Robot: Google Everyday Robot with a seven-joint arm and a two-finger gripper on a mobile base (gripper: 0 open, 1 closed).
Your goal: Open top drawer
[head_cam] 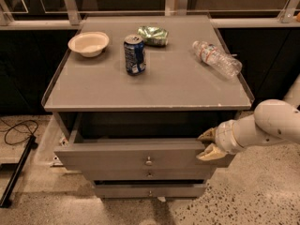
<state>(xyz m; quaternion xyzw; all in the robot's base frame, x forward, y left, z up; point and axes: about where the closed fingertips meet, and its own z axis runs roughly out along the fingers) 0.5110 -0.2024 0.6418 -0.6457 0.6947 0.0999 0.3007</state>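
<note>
The top drawer (136,156), pulled partway out beneath the table (154,86), is running its long front left to right; I am holding my pincer (206,144) at its right end, fingers apart around the front's upper edge, knob (148,161) lying leftward.
</note>
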